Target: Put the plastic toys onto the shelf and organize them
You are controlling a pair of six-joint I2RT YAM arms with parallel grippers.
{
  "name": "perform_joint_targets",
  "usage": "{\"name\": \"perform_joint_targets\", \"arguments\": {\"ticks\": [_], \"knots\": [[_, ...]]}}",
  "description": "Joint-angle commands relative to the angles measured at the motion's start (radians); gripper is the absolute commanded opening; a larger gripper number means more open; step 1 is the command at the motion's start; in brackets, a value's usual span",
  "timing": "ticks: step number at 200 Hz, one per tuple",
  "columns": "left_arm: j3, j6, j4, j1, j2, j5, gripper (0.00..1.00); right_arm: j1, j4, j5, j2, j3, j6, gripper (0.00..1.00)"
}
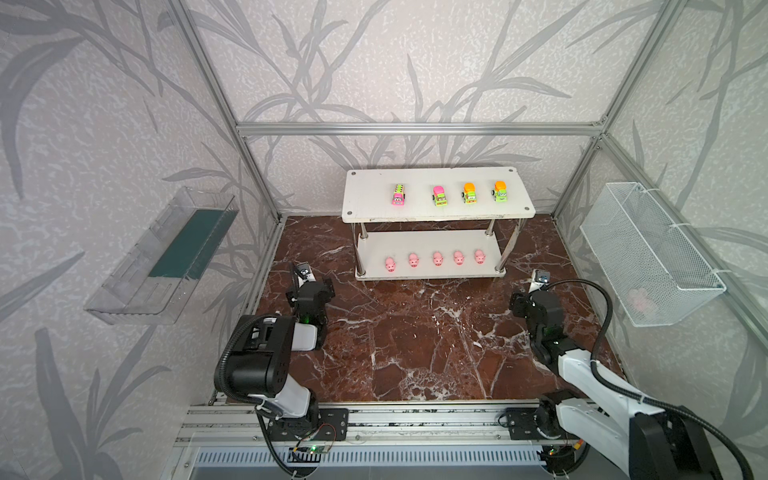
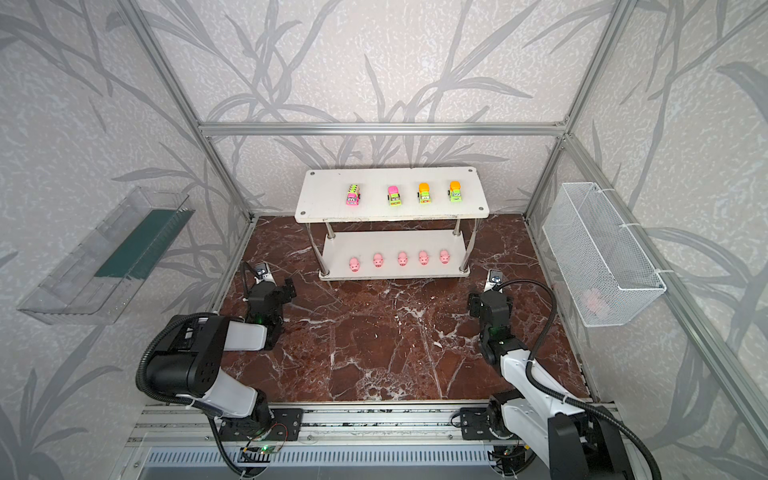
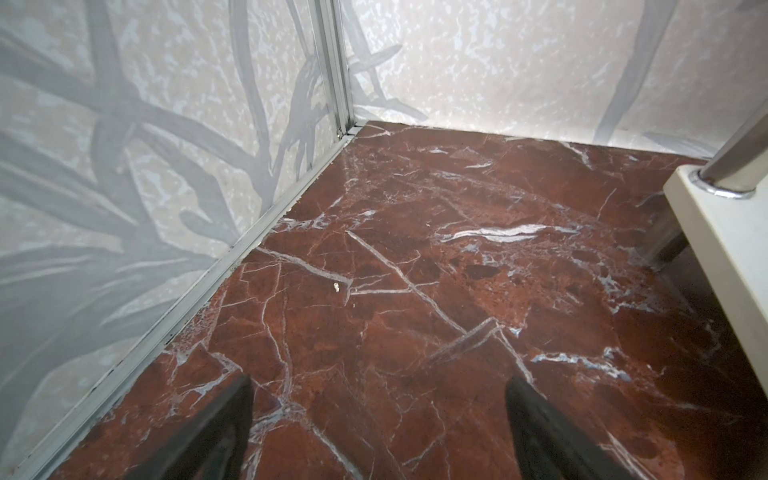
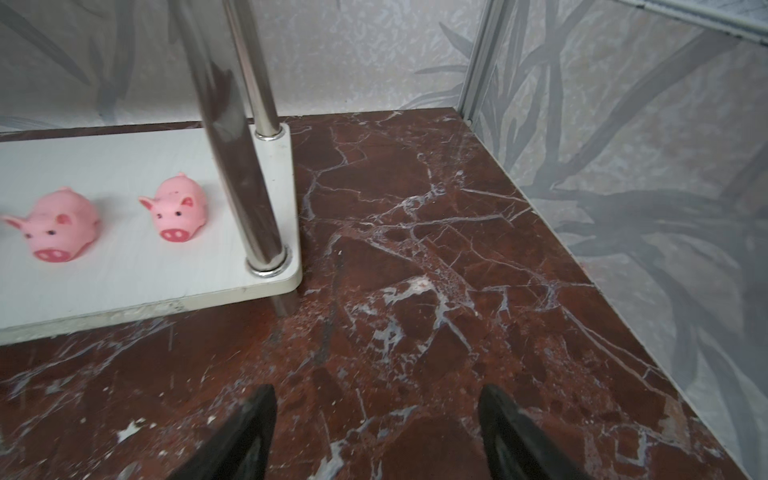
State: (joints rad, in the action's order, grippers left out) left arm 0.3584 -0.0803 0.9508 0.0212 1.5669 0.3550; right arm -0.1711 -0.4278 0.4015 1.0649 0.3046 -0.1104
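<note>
Where shelf holds pigs, cars on top

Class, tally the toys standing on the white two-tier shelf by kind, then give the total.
Pink pig figures, on the lower board: 5
Toy cars, on the upper board: 4
Total: 9

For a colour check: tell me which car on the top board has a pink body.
The leftmost car: pink body under a striped roof; the other three have green bodies.
</note>
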Motion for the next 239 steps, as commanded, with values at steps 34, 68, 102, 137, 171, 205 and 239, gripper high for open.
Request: {"name": "perform_joint_targets", "arguments": {"ticks": [34, 68, 102, 137, 171, 205, 239], "knots": [[-0.001, 0.021, 0.053, -0.004, 0.011, -0.006, 0.95, 0.016, -0.47, 0.01, 0.268, -0.018, 0.101, 0.8], [0.0, 0.02, 0.049, -0.005, 0.01, -0.007, 0.95, 0.019, -0.609, -0.028, 0.427, -0.003, 0.133, 0.83], [0.0, 0.02, 0.049, -0.004, 0.01, -0.006, 0.95, 0.02, -0.573, -0.1, 0.462, 0.036, 0.155, 0.86], [0.0, 0.02, 0.049, -0.004, 0.01, -0.006, 0.99, 0.019, -0.543, -0.137, 0.504, 0.058, 0.158, 0.91], [-0.001, 0.019, 0.049, -0.005, 0.01, -0.007, 0.99, 0.018, -0.581, -0.132, 0.519, 0.051, 0.165, 0.99], [-0.001, 0.02, 0.05, -0.005, 0.01, -0.007, 1.0, 0.018, -0.624, -0.132, 0.537, 0.046, 0.177, 0.99], [-0.001, 0.021, 0.049, -0.004, 0.01, -0.007, 0.99, 0.017, -0.617, -0.132, 0.534, 0.047, 0.175, 0.99]]}}
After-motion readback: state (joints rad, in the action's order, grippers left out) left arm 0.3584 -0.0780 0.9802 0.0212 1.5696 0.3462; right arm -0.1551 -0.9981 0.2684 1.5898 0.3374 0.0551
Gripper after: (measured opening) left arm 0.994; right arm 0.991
